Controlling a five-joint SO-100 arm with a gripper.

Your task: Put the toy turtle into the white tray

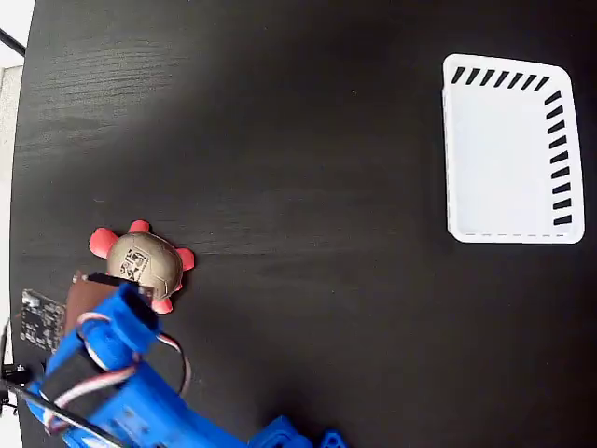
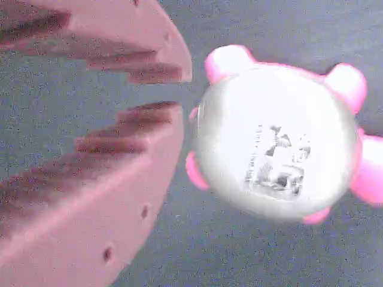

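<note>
Black, faintly grained tabletop [image 1: 308, 187] fills nearly the whole fixed view, with a pale strip of something else along the left edge. At the lower left of that view the blue arm [image 1: 121, 383] comes up from the bottom edge, wires looping over it, and ends in a dark reddish gripper [image 1: 98, 285] whose tip sits just beside the lower left of the toy turtle [image 1: 143, 262]. In the wrist view the gripper [image 2: 170, 92] takes up the left half of the frame as two pinkish toothed fingers [image 2: 102, 179] — their tips stand only a narrow gap apart, with nothing between them, so the jaws are nearly closed and empty. The turtle [image 2: 276, 156] lies just to the right of those tips in the wrist view, resting on the table with its domed shell up and a dark printed mark on the shell; whether the fingertips actually touch it I cannot tell. In the fixed view its tan shell shows red head and flippers poking out around the edge. A small dark grey circuit board [image 1: 42, 317] sits at the left edge beside the arm. Well apart from all this — at the upper right of the fixed view — lies the white tray [image 1: 560, 149], a shallow rectangle with rounded corners and dark slots along its top and right sides, with nothing inside it.
</note>
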